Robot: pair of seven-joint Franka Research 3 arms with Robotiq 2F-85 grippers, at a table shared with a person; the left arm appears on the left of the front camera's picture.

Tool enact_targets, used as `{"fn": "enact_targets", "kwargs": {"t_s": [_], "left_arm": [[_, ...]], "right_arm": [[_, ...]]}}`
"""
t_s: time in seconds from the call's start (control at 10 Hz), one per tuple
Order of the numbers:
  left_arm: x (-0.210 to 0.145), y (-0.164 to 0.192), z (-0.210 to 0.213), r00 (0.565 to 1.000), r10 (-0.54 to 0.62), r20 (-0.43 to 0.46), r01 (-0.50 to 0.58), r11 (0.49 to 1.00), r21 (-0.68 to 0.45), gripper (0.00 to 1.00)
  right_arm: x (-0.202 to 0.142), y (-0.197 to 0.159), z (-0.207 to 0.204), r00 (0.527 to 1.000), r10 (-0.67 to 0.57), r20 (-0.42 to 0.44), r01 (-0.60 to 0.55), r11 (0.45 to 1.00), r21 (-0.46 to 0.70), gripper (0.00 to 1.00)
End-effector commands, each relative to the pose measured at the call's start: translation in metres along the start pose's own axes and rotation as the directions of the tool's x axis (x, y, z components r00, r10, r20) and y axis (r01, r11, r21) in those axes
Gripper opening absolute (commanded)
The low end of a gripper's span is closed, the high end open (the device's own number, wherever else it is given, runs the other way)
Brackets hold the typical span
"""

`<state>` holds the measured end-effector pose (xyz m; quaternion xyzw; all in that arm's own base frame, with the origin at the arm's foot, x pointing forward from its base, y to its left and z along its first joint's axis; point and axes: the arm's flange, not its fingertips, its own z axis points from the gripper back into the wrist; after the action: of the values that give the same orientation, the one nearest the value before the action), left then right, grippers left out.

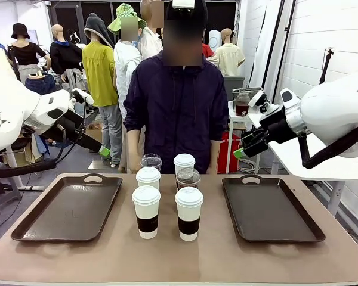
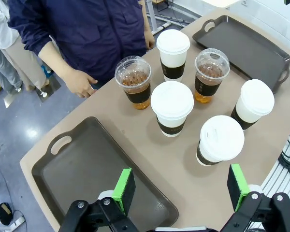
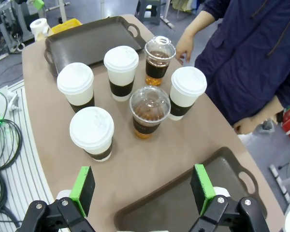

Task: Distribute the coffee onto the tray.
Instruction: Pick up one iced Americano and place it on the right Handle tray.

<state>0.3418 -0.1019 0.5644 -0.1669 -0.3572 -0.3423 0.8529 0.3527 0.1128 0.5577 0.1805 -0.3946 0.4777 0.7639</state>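
Observation:
Several coffee cups stand grouped at the table's middle: tall white lidded cups with dark sleeves (image 1: 146, 211) (image 2: 172, 108) (image 3: 92, 133) and two clear dome-lidded cups of brown coffee (image 1: 188, 177) (image 2: 134, 82) (image 3: 149, 111). A dark brown tray (image 1: 68, 205) (image 2: 87, 169) lies bare to their left, and a second tray (image 1: 271, 208) (image 3: 183, 205) lies bare to their right. My left gripper (image 1: 104, 151) (image 2: 181, 188) hovers open above the table's left side. Above the right side my right gripper (image 1: 238, 153) (image 3: 143, 188) hangs open. Neither holds anything.
A person in a dark jacket stands at the far edge behind the cups, with one hand (image 2: 79, 82) resting by the table edge and the other hand (image 3: 183, 47) near the clear cup. A white side table (image 1: 322, 158) stands at the right.

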Motion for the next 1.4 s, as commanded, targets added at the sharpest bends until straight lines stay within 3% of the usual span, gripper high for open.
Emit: {"fn": "enact_targets", "kwargs": {"t_s": [0.0,1.0,1.3], "left_arm": [[-0.001,0.001,0.000,1.000,0.001,0.001,-0.001,1.000,-0.005,1.00],[-0.001,0.001,0.000,1.000,0.001,0.001,-0.001,1.000,-0.005,1.00],[-0.001,0.001,0.000,1.000,0.001,0.001,-0.001,1.000,-0.005,1.00]], "right_arm": [[-0.002,-0.001,-0.002,1.000,0.006,0.012,-0.006,1.000,0.020,1.00],[0.000,0.000,0.000,1.000,0.000,-0.002,0.000,1.000,0.001,1.00],[0.010,-0.040,-0.012,0.994,0.093,0.066,-0.099,0.990,0.096,1.00]]}}
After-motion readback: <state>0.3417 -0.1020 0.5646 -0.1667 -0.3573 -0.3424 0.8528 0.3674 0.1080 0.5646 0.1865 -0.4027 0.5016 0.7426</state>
